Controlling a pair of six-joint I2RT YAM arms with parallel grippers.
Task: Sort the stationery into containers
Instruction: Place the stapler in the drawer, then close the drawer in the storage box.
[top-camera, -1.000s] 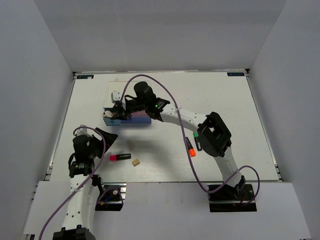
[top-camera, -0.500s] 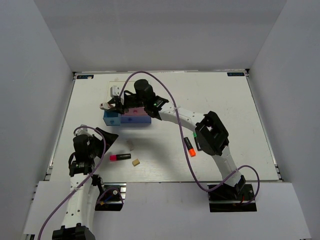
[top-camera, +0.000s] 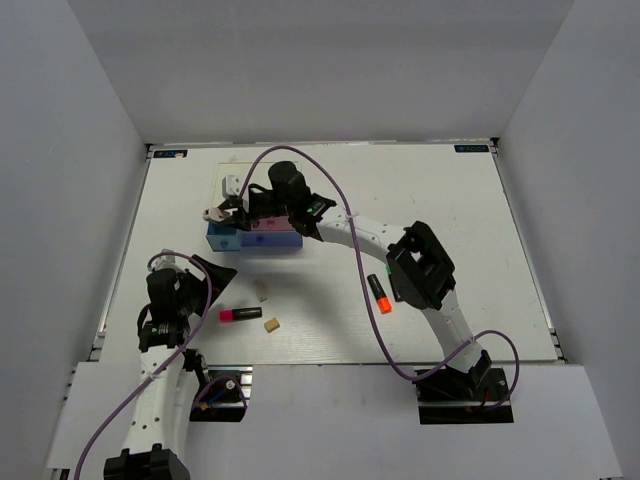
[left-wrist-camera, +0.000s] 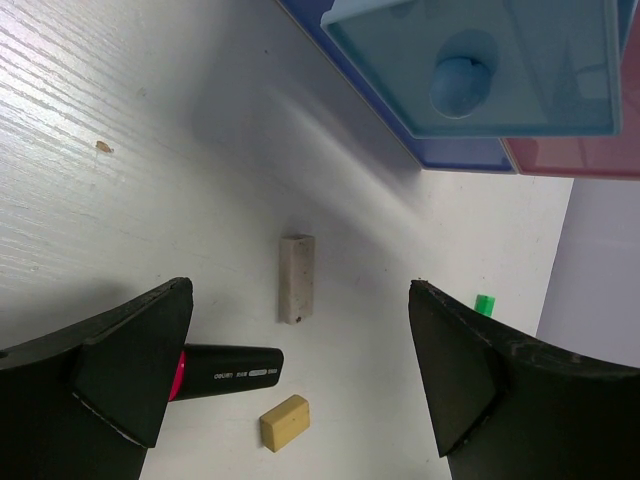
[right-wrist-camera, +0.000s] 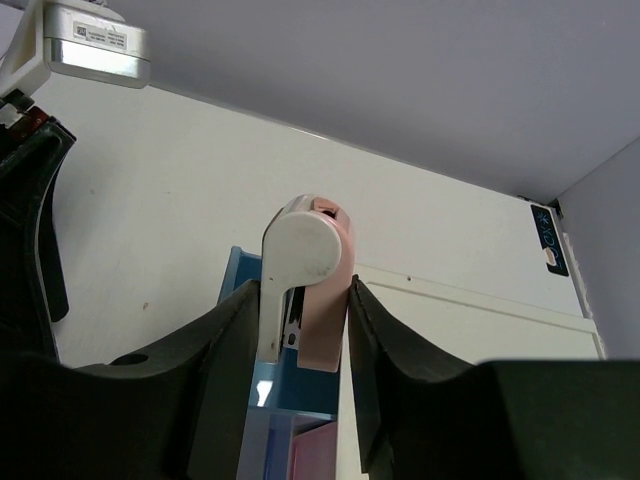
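Evidently, right end effector (right-wrist-camera: 300, 292) clamped a white-pink stapler (right-wrist-camera: 302, 262) above the blue drawer (top-camera: 222, 241) of the drawer box (top-camera: 275, 242), probably poised for release; left end effector (left-wrist-camera: 300, 352) hung open before that box.

Right arm reaching far — right gripper (right-wrist-camera: 303, 292) pinching white-pink stapler (right-wrist-camera: 300, 245); left arm folded, left gripper (left-wrist-camera: 300, 300) wide, apparently hovering.

You see a white-pink stapler (right-wrist-camera: 305, 285), a tan eraser (left-wrist-camera: 284, 422), a pink-capped black highlighter (top-camera: 241, 314), a blue drawer front (left-wrist-camera: 470, 70), a pink drawer front (left-wrist-camera: 580, 158) and a white surface (top-camera: 430, 190).
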